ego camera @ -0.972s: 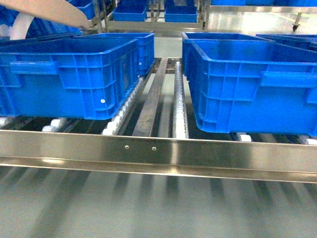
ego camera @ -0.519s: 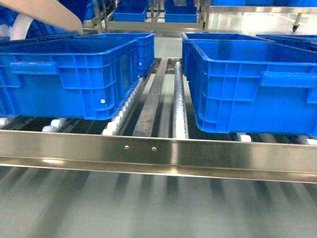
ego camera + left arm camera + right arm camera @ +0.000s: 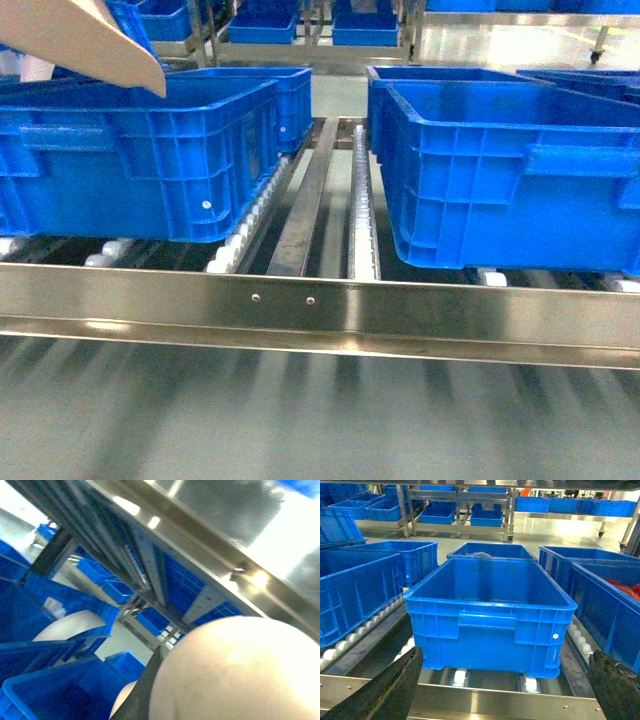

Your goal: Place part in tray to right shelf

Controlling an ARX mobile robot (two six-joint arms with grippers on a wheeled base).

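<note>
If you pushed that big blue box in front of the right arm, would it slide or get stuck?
The blue crate would probably glide backward easily, since it sits on white rollers. It looks empty inside, so likely light for its size. Its ribbed plastic walls look stiff, so it should not bend much.

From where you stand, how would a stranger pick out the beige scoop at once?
Find the steel shelf with the broad front rail, then the blue crate on its left. Above that crate's far left corner hangs the scoop, the only beige thing there.
</note>
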